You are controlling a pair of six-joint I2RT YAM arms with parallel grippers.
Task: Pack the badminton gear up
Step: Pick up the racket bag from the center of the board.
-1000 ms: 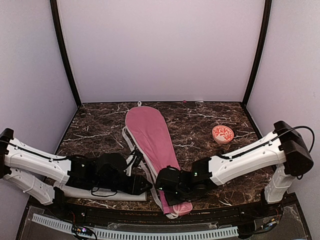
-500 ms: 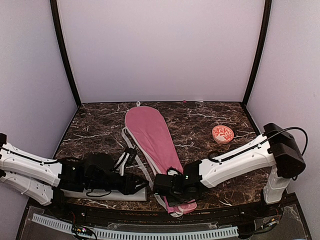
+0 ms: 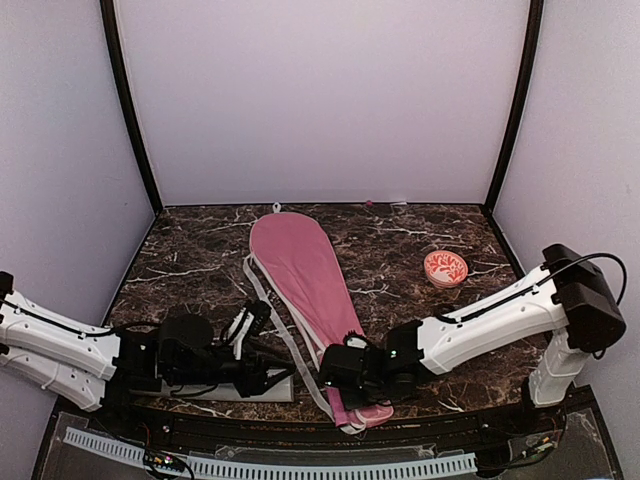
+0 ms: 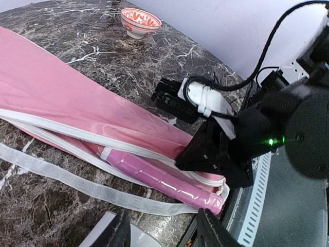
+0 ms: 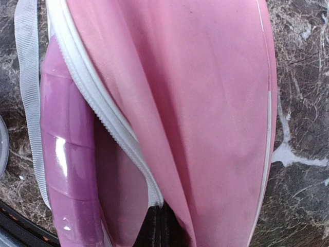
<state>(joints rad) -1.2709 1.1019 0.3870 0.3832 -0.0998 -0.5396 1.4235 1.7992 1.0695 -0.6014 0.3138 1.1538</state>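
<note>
The long pink racket bag (image 3: 300, 275) lies lengthwise on the marble table. Its zip (image 5: 103, 113) is open along the near left side. A pink racket handle (image 4: 164, 180) sticks out of that opening, and the racket frames are hidden inside. My right gripper (image 3: 338, 372) is shut on the bag's zip edge (image 5: 157, 193) at the handle end. My left gripper (image 4: 164, 237) is open, just left of the handle and touching nothing. The white tube (image 3: 250, 388) lies on its side under the left arm. No shuttlecocks are in view.
A red-patterned bowl (image 3: 445, 268) stands at the right, and it also shows in the left wrist view (image 4: 141, 21). The bag's white strap (image 4: 77, 182) trails loose on the table beside the zip. The table's near edge and a white rail (image 3: 270, 465) run just below both grippers.
My left arm has lifted its gripper a little, still beside the bag's handle end. My right gripper stays at the bag's near end, shifting slightly left and then back.
</note>
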